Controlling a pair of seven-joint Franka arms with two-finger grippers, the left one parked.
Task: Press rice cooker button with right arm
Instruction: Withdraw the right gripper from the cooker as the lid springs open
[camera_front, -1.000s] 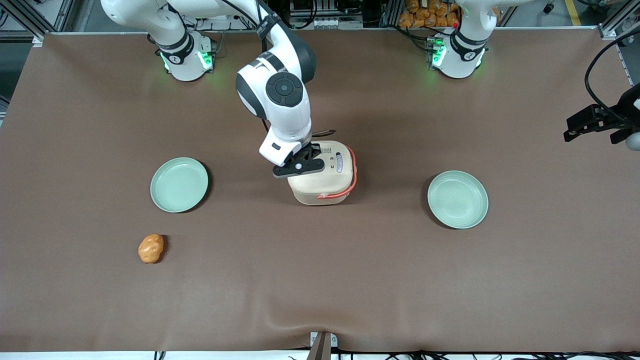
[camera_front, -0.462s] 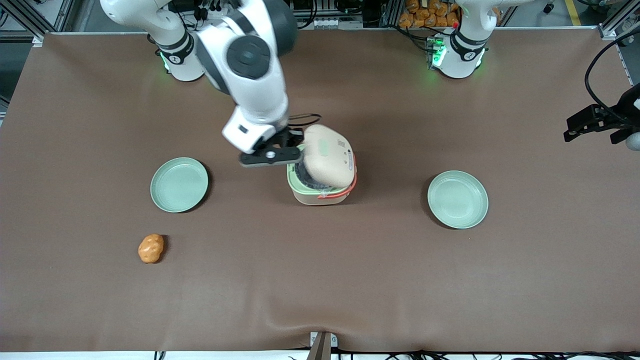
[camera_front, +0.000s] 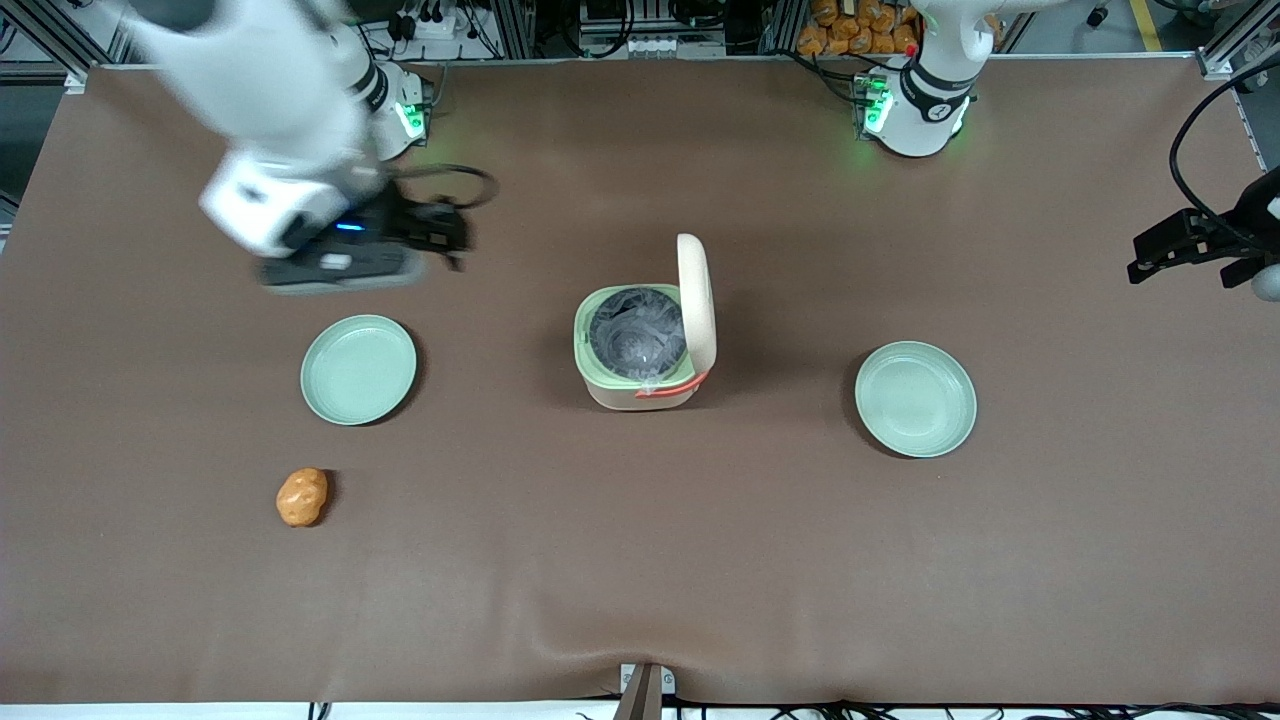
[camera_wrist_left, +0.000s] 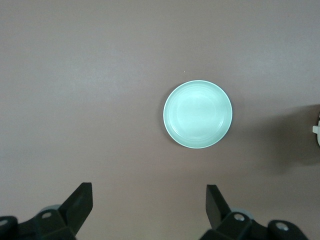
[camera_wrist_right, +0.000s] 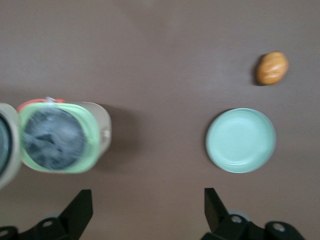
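Note:
The rice cooker (camera_front: 640, 350) stands mid-table with its cream lid (camera_front: 695, 300) swung upright. Its crumpled plastic liner (camera_front: 636, 333), pale green rim and coral-red handle (camera_front: 668, 390) show. My right arm (camera_front: 270, 90) has drawn away toward the working arm's end of the table. The gripper (camera_front: 335, 270) hangs above the cloth, well clear of the cooker and a little farther from the front camera than a green plate. The right wrist view shows the gripper (camera_wrist_right: 146, 212) open with nothing between its fingers, and the open rice cooker (camera_wrist_right: 60, 137) with a small cream tab (camera_wrist_right: 106, 134) on its wall.
A pale green plate (camera_front: 358, 369) lies toward the working arm's end, with an orange lumpy object (camera_front: 301, 497) nearer the front camera. Another green plate (camera_front: 915, 399) lies toward the parked arm's end. The brown cloth (camera_front: 640, 560) covers the table.
The lid, shut earlier, has swung fully upright. The gripper has left the cooker's top and travelled fast toward the working arm's end.

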